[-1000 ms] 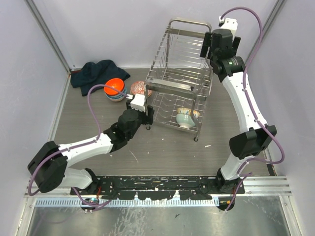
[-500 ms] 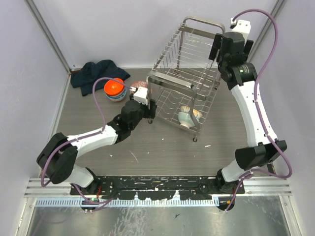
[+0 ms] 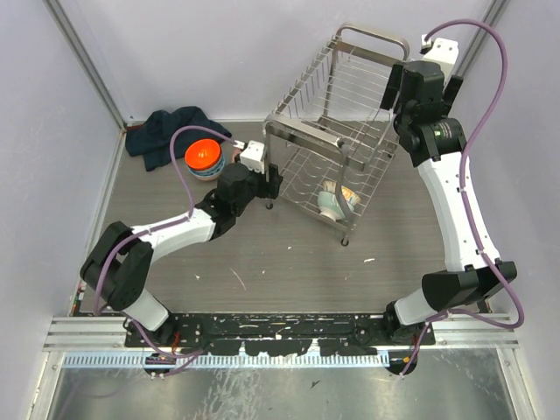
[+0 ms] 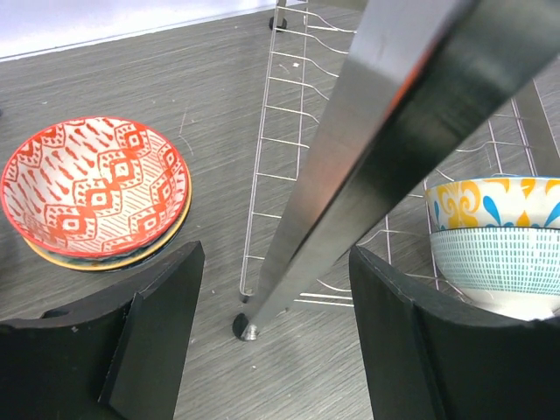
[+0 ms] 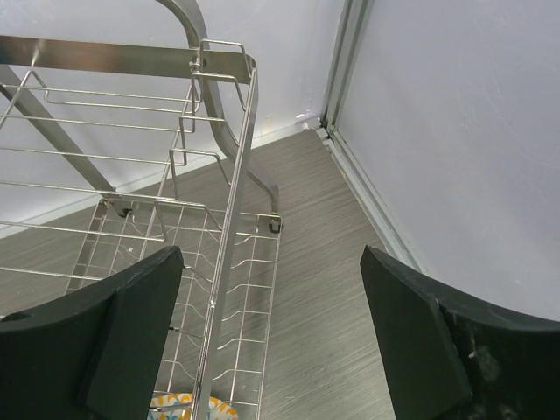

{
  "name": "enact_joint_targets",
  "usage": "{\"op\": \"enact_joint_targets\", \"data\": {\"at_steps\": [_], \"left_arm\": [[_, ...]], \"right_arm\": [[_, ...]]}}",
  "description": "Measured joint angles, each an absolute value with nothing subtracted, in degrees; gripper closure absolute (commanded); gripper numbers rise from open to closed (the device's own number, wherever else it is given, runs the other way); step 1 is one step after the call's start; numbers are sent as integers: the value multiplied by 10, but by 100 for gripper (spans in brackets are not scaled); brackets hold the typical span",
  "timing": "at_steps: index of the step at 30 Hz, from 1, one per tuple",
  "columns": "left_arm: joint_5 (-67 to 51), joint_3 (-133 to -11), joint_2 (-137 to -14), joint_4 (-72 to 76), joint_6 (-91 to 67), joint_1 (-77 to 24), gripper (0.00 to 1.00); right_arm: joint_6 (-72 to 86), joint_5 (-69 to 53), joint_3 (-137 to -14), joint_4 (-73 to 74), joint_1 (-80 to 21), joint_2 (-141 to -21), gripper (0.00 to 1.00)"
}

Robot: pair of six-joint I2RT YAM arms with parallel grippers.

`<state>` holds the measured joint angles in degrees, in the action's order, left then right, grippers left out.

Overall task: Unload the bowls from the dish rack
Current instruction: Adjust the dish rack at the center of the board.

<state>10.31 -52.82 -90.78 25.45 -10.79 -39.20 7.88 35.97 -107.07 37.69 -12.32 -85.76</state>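
**Left wrist cam: jaws spread wide, rack post sitting in the gap**

So the left gripper [image 4: 276, 262] is spread wide and has hold of nothing. A slanted metal post of the dish rack [image 4: 367, 131] runs straight through the gap between its fingers [image 4: 149, 332]. The post's foot is on the table [image 4: 201, 87] just ahead of them, and neither finger seems to touch it.

Off to that gripper's left there's a red patterned bowl [image 4: 94, 185], stacked on other dishes outside the rack. To its right, inside the rack's bottom tier, a yellow-and-blue floral bowl [image 4: 490, 201] is nested in a teal lined bowl [image 4: 490, 262].

The right gripper [image 5: 271, 262] is just as wide open and just as empty. It's up by the rack's top rim, with the wire edge passing between its fingers, closer to the left one.

Top external view also shows an orange bowl [image 3: 203, 156] and a dark cloth [image 3: 166, 131] out on the left gripper's left side, clear of the rack.
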Motion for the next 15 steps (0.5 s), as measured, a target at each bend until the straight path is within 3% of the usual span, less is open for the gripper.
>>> {"op": "enact_joint_targets", "data": {"at_steps": [15], "left_arm": [[68, -540, -926, 259, -112, -384, 26]], "right_arm": [[72, 337, -1127, 374, -120, -908, 11]]}}
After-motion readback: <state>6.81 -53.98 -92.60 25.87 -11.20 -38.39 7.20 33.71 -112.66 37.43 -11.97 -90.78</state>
